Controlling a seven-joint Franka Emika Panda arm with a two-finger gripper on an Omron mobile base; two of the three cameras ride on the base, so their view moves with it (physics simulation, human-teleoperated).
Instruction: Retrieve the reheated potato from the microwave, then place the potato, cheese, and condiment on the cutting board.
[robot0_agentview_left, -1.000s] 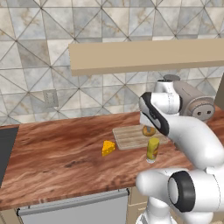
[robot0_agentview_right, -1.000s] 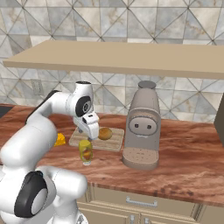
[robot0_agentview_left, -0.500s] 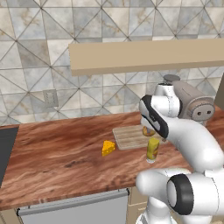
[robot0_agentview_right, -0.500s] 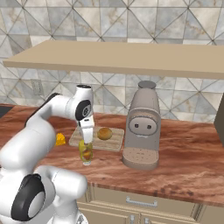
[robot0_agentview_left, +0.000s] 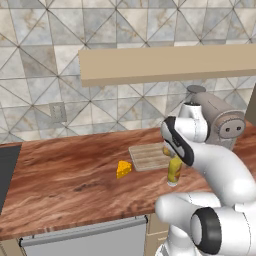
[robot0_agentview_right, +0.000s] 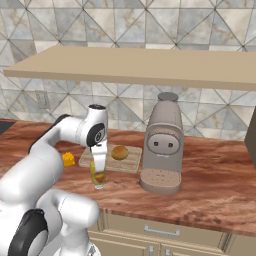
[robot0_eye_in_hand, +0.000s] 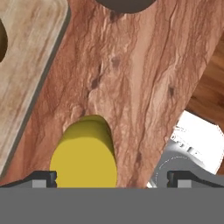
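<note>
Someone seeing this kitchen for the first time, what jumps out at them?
The white arm, whose open gripper hangs right over a yellow bottle standing on the wooden counter just off the cutting board. A potato sits on that board, a cheese wedge lies to its left, and a big coffee machine stands at its right.

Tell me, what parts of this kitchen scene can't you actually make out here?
- Condiment bottle: top hidden behind the arm, left base view.
- Potato: cut off by the hand view's left edge.
- Cutting board: partly hidden behind the arm, right base view.
- Fingers: just the tips show, hand view.
</note>
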